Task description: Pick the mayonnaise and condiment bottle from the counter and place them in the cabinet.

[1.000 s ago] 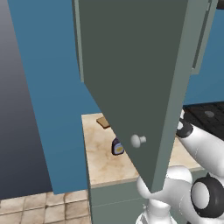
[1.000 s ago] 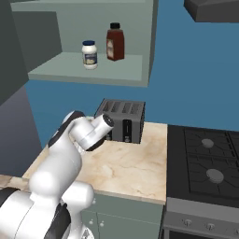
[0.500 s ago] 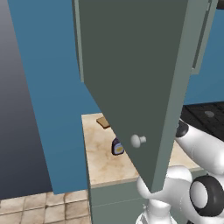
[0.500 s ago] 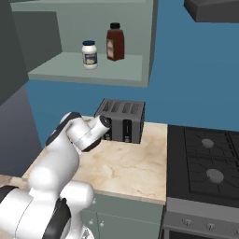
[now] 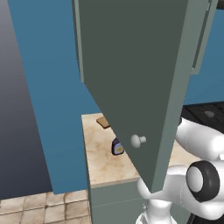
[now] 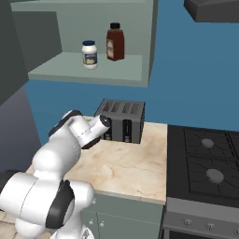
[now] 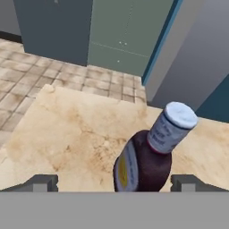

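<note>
looks like the placing step is basically done: mayonnaise (image 6: 89, 54) and condiment bottle (image 6: 115, 42) stand upper left on the cabinet (image 6: 122, 70) shelf, fingers (image 7: 42, 182) wide open and empty either side of another dark bottle (image 7: 150, 156) on the surface (image 7: 67, 134), so next I'd guess just backing away

Blue-capped mayonnaise jar (image 6: 89, 54) and brown condiment bottle (image 6: 115, 42) (dark cap) stand upright on the open cabinet (image 6: 93, 70) shelf, bottle at the jar's two o'clock.

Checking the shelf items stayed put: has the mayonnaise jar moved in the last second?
No. The mayonnaise jar stands at the same spot on the cabinet shelf, left of the brown bottle, as before.
</note>
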Available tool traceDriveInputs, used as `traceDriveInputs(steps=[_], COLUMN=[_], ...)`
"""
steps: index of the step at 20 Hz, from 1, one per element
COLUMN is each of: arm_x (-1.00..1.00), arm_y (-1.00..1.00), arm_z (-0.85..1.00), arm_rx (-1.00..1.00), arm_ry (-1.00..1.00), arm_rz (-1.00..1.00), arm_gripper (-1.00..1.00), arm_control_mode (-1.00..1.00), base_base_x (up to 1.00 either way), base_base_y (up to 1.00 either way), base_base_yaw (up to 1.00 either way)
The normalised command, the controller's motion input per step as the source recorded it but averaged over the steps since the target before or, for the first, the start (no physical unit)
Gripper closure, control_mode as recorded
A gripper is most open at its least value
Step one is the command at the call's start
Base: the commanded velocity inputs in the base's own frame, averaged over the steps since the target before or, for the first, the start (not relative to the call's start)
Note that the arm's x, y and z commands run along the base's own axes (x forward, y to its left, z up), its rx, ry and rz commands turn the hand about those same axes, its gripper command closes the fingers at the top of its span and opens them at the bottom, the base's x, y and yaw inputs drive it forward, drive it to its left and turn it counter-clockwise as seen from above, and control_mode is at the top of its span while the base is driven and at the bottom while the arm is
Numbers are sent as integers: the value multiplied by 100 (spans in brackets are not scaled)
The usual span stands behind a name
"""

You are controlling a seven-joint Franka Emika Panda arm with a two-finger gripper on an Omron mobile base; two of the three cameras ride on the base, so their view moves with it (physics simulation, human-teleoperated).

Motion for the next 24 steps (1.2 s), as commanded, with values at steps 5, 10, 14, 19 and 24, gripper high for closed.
traceDriveInputs(steps=[5, 10, 14, 19, 24], arm_x=[17, 19, 20, 19, 16], arm_y=[3, 10, 13, 1, 6], arm_z=[-17, -20, -18, -18, -21], arm_rx=[0, 0, 0, 0, 0], arm_ry=[0, 0, 0, 0, 0], arm_rz=[0, 1, 1, 1, 0], arm_gripper=[-100, -100, -100, -100, -100], arm_control_mode=[-100, -100, -100, -100, -100], base_base_x=[0, 0, 0, 0, 0], base_base_y=[0, 0, 0, 0, 0], base_base_yaw=[0, 0, 0, 0, 0])
